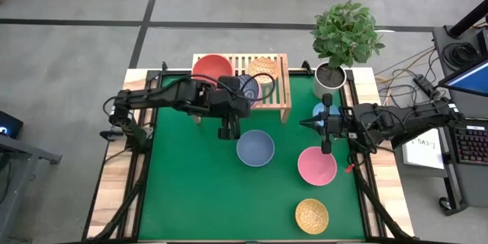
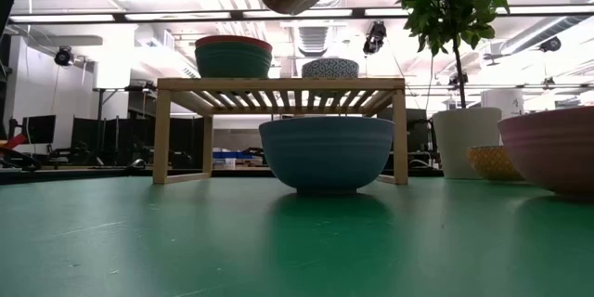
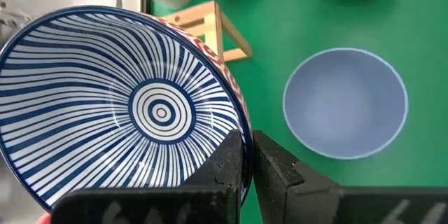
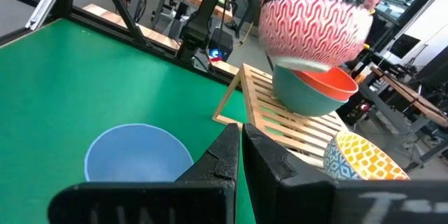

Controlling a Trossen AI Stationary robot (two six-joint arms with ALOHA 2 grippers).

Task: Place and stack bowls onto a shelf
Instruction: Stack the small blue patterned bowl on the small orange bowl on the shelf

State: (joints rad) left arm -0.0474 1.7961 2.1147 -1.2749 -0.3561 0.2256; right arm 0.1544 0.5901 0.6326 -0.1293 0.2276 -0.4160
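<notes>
Striped bowl (image 3: 133, 108) clamped by its rim in the left gripper (image 3: 246, 155), held above the shelf (image 1: 267, 105).
Beside the shelf, the blue-grey bowl (image 1: 255, 148) sits on the mat; the right gripper (image 1: 326, 132), clenched empty, hovers nearby.

Green-matted counter (image 1: 191, 198) carried a slatted wooden shelf (image 1: 284, 84) holding a red bowl (image 1: 211, 67) and orange patterned bowl (image 1: 263, 67), plus blue-grey bowl (image 1: 255, 148), pink bowl (image 1: 316, 165), yellow bowl (image 1: 312, 215).

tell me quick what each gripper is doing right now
left gripper: shut on the striped bowl rim, held in the air.
right gripper: shut, holding nothing.
</notes>
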